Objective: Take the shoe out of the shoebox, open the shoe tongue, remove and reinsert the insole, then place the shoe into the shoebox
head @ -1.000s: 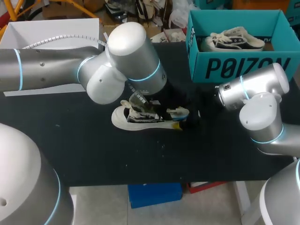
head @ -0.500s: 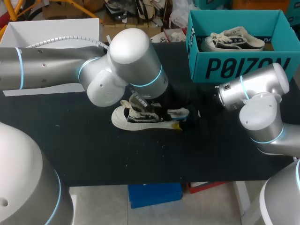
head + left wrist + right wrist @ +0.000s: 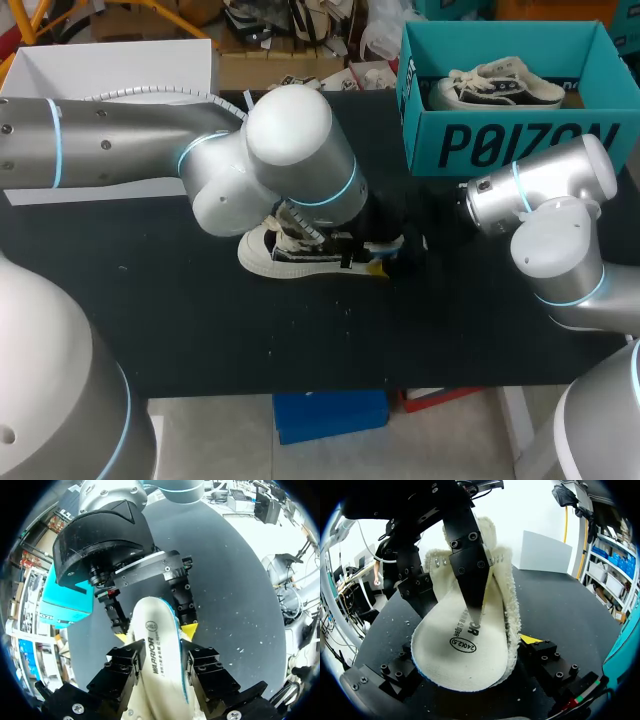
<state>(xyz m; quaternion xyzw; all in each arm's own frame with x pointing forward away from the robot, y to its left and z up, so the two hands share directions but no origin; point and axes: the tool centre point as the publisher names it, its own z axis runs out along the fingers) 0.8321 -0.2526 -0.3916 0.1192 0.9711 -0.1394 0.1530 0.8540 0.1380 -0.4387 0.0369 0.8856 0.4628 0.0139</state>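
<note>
The shoe (image 3: 300, 258) lies outside the shoebox (image 3: 500, 140), near its front wall, heel pinched by the right gripper (image 3: 470, 650). The left gripper (image 3: 164, 667) clamps the insole (image 3: 160, 630); if the heel slips, pulling could drag the shoe away from the shoebox.

**Where everything sits around our jaws**

We have the shoe (image 3: 300, 255) standing on its sole on the tabletop (image 3: 200, 330), under our left jaws and between the two arms. Our right jaws close on its heel end from two sides. The insole (image 3: 160, 665) is clamped between our left jaws and rises out of the shoe, with its far end lying between the right jaws. In the right wrist view one left finger (image 3: 470, 580) lies across the insole. The shoebox (image 3: 500, 140) stands on the tabletop behind the right jaws, well apart from the shoe. A second shoe (image 3: 495, 85) lies in it.
</note>
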